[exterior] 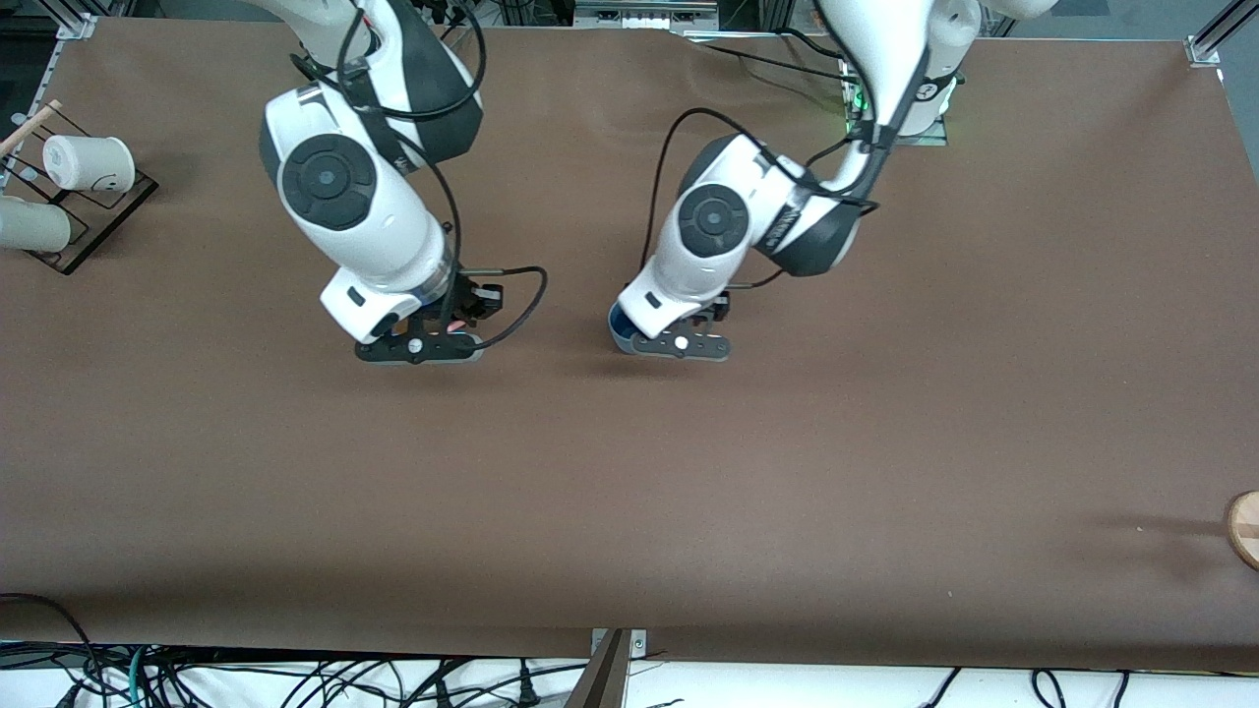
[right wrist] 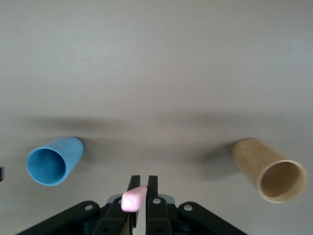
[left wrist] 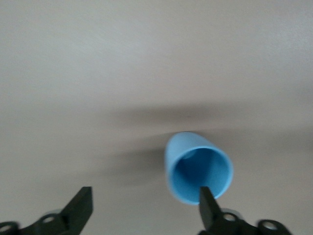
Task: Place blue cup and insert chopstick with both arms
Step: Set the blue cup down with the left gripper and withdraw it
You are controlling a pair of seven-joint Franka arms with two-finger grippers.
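The blue cup (left wrist: 198, 169) is seen upright on the brown table (exterior: 885, 442) near its middle, under the left gripper (left wrist: 144, 210), whose fingers are spread wide, one at the rim. The chopstick (right wrist: 133, 199) is pinched in the right gripper (right wrist: 139, 198), toward the right arm's end. A tan cup (right wrist: 271, 170) stands well apart.

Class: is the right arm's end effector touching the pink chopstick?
Touching. In the right wrist view the right end effector has its fingers closed on the chopstick, the pink end sticking out between them with no gap.
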